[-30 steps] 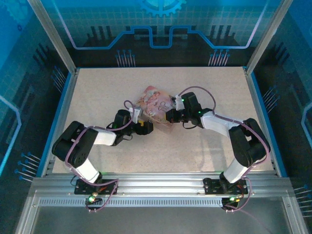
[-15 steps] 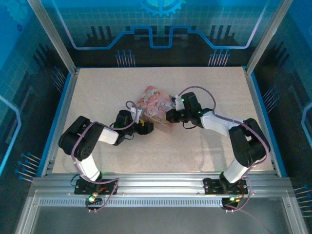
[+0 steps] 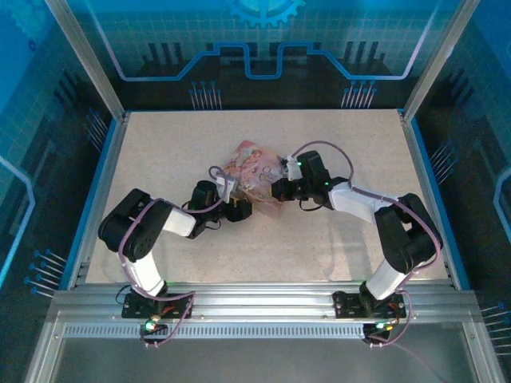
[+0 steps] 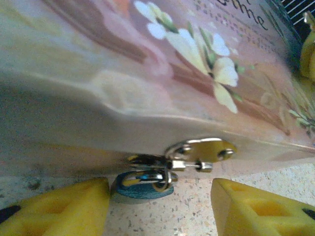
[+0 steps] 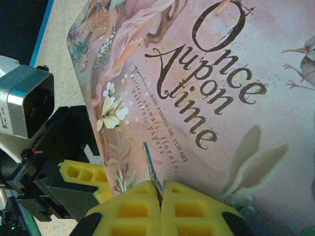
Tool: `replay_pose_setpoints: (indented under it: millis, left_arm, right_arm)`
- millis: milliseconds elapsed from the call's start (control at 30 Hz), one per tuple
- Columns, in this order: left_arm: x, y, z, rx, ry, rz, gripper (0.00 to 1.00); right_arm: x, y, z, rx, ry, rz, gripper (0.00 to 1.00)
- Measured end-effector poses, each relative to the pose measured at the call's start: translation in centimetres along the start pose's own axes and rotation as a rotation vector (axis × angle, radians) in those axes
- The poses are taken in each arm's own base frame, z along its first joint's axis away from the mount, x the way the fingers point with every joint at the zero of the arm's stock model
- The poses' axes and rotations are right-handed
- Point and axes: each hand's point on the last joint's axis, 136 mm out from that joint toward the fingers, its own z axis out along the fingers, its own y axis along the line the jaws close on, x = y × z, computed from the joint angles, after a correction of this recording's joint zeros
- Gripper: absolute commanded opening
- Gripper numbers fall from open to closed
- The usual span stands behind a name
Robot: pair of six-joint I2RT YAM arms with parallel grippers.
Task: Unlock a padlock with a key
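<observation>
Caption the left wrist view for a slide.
Open left gripper straddles the blue padlock at the clasp of the pink tin.

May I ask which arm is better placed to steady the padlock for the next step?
Left. The left gripper stands open with the padlock between its fingers, below the hasp of the tin. The right gripper is shut on the key, over the lid.
</observation>
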Motion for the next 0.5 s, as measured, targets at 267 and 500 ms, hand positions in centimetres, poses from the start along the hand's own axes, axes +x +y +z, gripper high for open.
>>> replay_pose_setpoints:
  millis: [267, 500]
  left_arm:
    - [0.33, -0.65, 0.24, 0.014, 0.01, 0.007, 0.49]
    - [0.4, -0.74, 0.28, 0.015, 0.012, -0.002, 0.45]
  right_arm:
    - [0.0, 0.0, 0.0, 0.0, 0.0, 0.0, 0.0]
    - [0.0, -0.01, 0.0, 0.0, 0.0, 0.0, 0.0]
